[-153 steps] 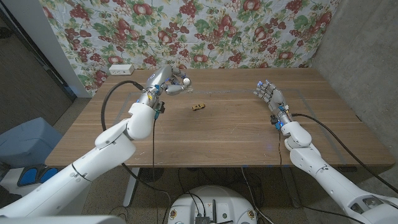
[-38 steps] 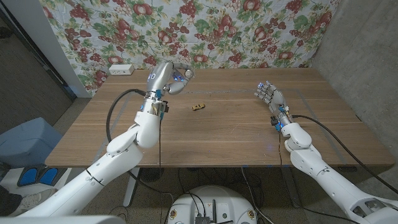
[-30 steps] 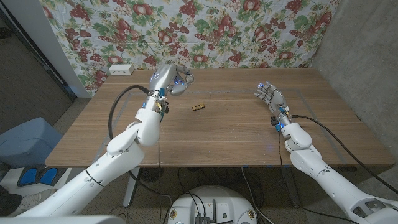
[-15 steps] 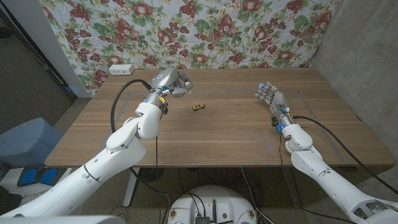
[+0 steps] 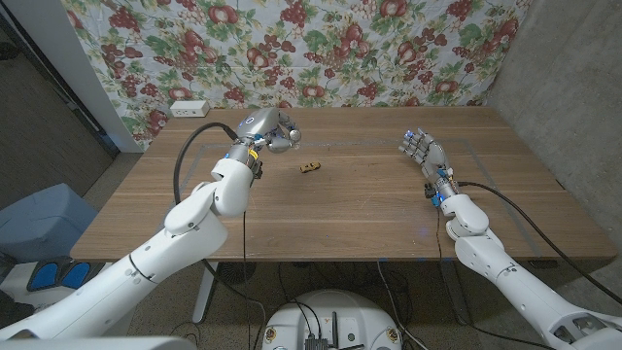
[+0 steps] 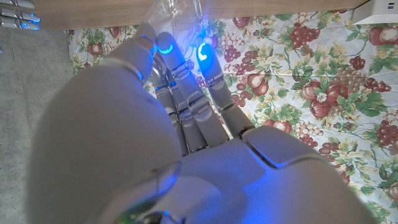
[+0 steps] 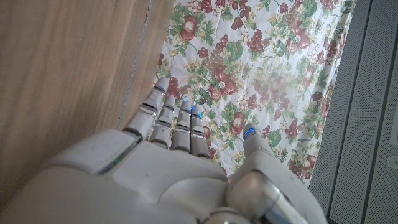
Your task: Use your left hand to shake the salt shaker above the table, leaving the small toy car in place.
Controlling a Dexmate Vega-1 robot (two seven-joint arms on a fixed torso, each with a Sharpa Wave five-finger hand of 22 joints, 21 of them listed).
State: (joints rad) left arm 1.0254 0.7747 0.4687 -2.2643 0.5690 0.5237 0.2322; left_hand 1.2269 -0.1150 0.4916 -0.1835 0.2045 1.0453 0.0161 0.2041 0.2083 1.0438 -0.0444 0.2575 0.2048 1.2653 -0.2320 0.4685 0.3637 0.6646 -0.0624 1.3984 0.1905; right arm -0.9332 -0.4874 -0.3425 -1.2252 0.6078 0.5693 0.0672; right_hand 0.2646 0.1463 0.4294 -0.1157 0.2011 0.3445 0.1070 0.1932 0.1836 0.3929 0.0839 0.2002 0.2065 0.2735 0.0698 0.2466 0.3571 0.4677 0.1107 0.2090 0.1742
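**Salt shaker held aloft in the left hand, toy car on the table**

Salt shaker (image 6: 181, 18) sits inside the curled fingers (image 6: 205, 93) of the left hand (image 5: 270, 131), raised above the far left part of the wooden table (image 5: 340, 209). In the head view the hand hides almost all of it; a pale end seems to show at the fingertips, too small to be sure of. In the left wrist view a clear, glassy body shows just past the fingertips, with the fingers wrapped over its near side and the thumb (image 6: 144, 46) coming in from the side, so the shaker is clamped between them. How it is tilted cannot be told.

The small toy car (image 5: 310, 166) lies on the tabletop, near the left hand on its right-hand side and a little closer to the robot, apart from the hand and from the shaker.

The right hand (image 5: 421, 148) is at the right side of the table, well apart from the car. Its fingers (image 7: 174, 121) are straight and side by side, with the thumb (image 7: 256, 149) standing slightly off from them, and it holds nothing. It does not touch the wood.

A cloth printed with fruit (image 5: 321, 49) hangs behind the table.
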